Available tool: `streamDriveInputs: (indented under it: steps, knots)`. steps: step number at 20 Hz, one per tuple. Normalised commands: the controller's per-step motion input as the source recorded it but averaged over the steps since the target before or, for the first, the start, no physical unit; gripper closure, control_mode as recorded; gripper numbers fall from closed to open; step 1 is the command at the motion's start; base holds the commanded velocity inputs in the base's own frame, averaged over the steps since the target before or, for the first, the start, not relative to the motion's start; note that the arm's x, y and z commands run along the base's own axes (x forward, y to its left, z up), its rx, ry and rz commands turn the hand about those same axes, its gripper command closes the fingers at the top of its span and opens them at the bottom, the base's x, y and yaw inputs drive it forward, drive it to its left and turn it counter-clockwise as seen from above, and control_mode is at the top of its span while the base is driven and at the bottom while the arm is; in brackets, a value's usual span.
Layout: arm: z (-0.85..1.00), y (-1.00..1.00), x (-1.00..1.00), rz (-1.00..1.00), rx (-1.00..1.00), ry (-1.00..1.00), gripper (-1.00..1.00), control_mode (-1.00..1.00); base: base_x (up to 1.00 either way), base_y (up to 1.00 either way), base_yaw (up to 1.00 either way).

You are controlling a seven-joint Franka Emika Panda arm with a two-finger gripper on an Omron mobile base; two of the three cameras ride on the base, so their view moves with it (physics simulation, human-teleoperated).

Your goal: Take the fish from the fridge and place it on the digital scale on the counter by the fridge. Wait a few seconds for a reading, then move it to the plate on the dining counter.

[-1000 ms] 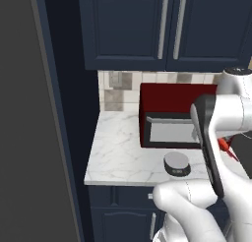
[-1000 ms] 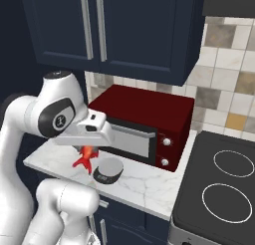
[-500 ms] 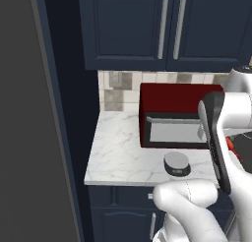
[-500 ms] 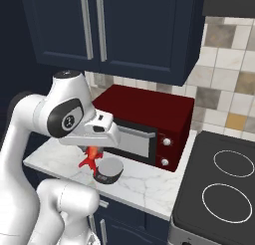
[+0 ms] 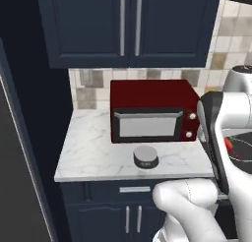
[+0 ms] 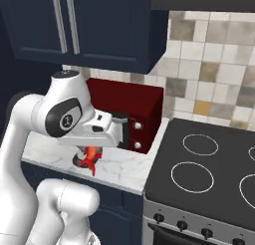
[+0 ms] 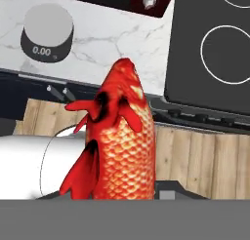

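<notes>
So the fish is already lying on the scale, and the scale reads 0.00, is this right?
Not quite. The fish is not on the scale; the end effector holds it in the air, as the hand view shows. The scale reads 0.00.

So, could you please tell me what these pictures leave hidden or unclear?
- Gripper's finger tips: hand view, covered by the scaly orange-red fish.
- Round dark grey digital scale: right base view, mostly behind the fish.
- Black stovetop: hand view, cut by the frame's edge.
</notes>
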Motion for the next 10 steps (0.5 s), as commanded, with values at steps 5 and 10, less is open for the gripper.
streamDriveInputs:
  steps: [5,10]
  knots:
    - [0.0,0.0,0.0,0.0,0.0,0.0,1.0,1.0,-0.49,-0.89,-0.4]
    - [0.0,0.0,0.0,0.0,0.0,0.0,1.0,1.0,0.05,-0.78,-0.63]
